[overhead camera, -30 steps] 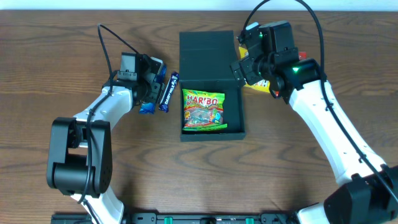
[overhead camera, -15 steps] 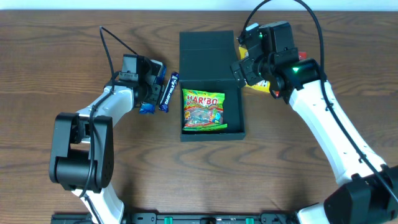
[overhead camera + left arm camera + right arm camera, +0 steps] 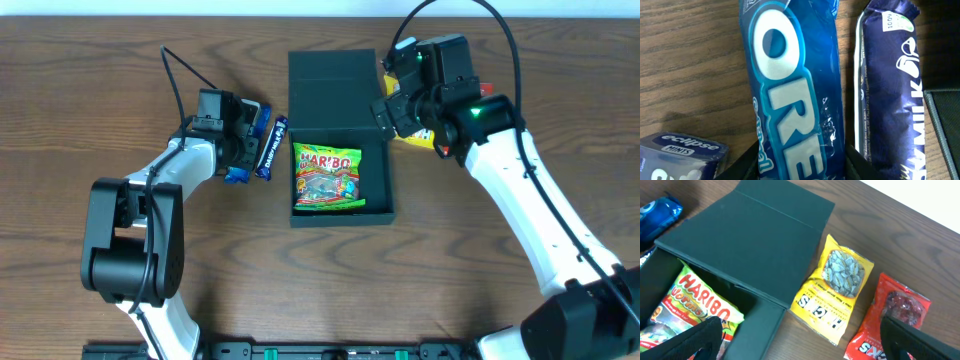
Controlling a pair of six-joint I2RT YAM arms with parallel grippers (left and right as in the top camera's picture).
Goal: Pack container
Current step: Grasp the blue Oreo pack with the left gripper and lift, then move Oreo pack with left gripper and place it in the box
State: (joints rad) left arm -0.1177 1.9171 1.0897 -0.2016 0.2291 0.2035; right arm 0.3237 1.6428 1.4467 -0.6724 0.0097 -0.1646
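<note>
The dark green container stands open at the table's middle, its flap lid laid back. A Haribo packet lies inside it and shows in the right wrist view. My left gripper is left of the container, closed on a blue Oreo packet that lies on the table, one finger on each side. A dark blue milk bar lies between the Oreo packet and the container. My right gripper is open and empty above the container's right rim.
A yellow Hacks sweets packet and a red packet lie right of the container, under my right arm. A blue Eclipse mints box sits left of the Oreo packet. The table's back edge is just behind the lid.
My left gripper has barely moved, still at the Oreo packet. The right arm, the container and the packets have not moved.
</note>
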